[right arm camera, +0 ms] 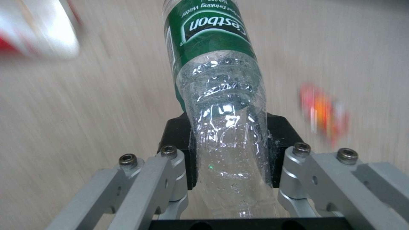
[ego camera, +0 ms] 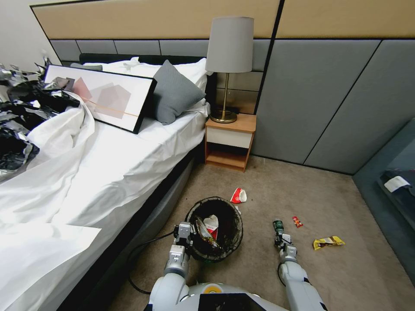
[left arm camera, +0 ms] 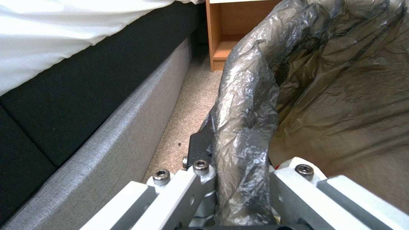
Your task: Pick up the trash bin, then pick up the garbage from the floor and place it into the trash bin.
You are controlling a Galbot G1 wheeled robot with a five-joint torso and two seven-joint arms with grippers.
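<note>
Carpeted bedroom floor point(ego camera: 346, 276) beside a bed point(ego camera: 108, 172) and nightstand point(ego camera: 229, 142). Left gripper point(ego camera: 185, 236), jaws clamped on the lined rim of the trash bin point(ego camera: 215, 233), bin near centre with a cup and wrappers already inside. Right gripper point(ego camera: 282, 241), jaws clamped on a clear green-labelled bottle point(right arm camera: 217, 80), right of the bin. Left to collect, apparently: red-and-white cup point(ego camera: 238, 195) beyond the bin, red wrapper point(ego camera: 297, 222), yellow wrapper point(ego camera: 328, 242). Bin base hidden; hard to tell whether lifted.

Clear bottle point(right arm camera: 226, 127) with green label, black-lined trash bin point(ego camera: 215, 235), yellow wrapper point(ego camera: 328, 242), red-and-white cup point(ego camera: 238, 196).
</note>
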